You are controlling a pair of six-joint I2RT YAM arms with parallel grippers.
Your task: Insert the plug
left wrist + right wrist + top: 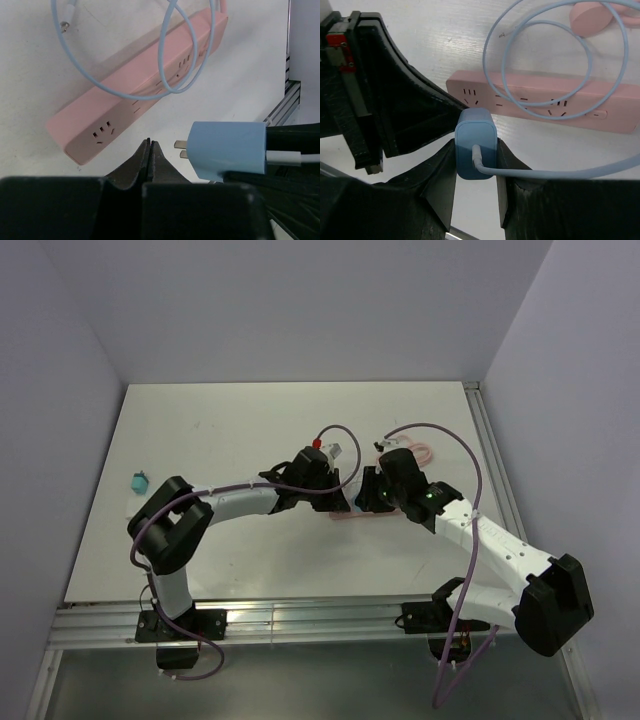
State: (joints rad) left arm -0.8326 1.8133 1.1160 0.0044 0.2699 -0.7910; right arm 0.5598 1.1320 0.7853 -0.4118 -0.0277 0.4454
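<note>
While its two prongs point toward the pink power strip [140, 105] without reaching any socket, the plug [475, 137] (a pale blue cube, with a cable [172, 55] of the same blue leaving its back) is clamped between the fingers of the right claw [475, 155], above the table [220, 430] near its middle. Just left of it, the left claw [150, 147] is pressed fully shut on nothing, its tips near the strip's end. The cable loops across the strip. Well apart, by the table's left edge, lies a small teal piece [138, 481].
</note>
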